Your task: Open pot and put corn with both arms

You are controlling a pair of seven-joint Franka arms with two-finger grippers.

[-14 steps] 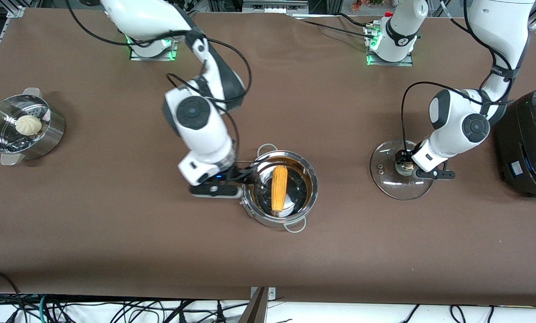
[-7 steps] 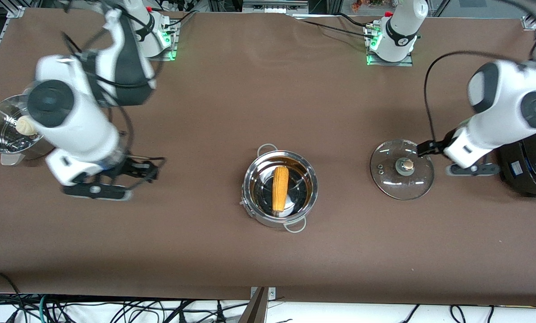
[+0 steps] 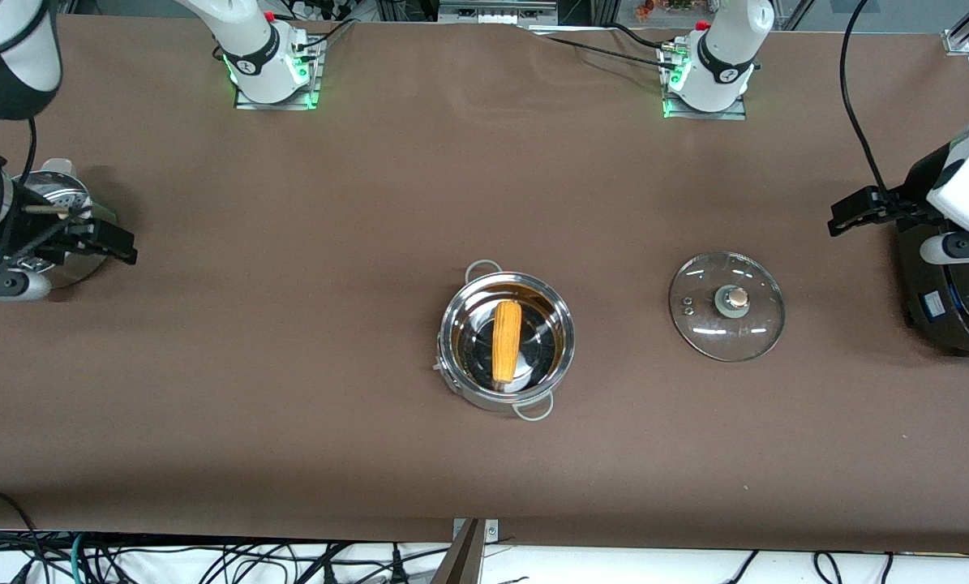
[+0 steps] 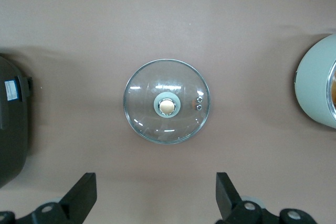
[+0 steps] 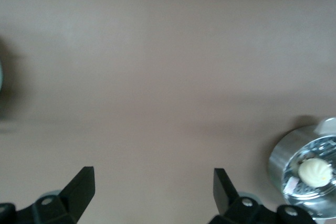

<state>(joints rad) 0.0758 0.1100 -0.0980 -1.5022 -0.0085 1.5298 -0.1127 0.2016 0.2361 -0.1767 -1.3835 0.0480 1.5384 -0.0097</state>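
- brown tabletop, cables hanging off its camera-side edge, both arm bases along the edge farthest from the front cam.
- pot sits mid-tabletop, lid off, w/ two small loop handles, one on its camera-side edge & one on the edge toward the bases.
- corn lies inside the pot on its floor, long axis running roughly from the bases toward the front cam; nothing is touching it.
- glass lid lies flat on the tabletop, knob up, well apart from the pot toward the left arm's end, near the black cooker. left wrist view shows it whole, nothing gripping it.
- left end effector is up in the air by the cooker's edge, clear of the lid; fingers spread wide apart, nothing between them.
- right end effector is over the steamer basket at the right arm's end, well apart from the pot; fingers also spread, empty. bun shows in the basket in the right wrist view.
- progress, as i judge it: pot opened, corn in; both task parts look done.
- left to do: prob nothing on the objs themselves; the lid isn't asked to go back on. both arms look parked clear, so i'd call this the end state or v. close to it.
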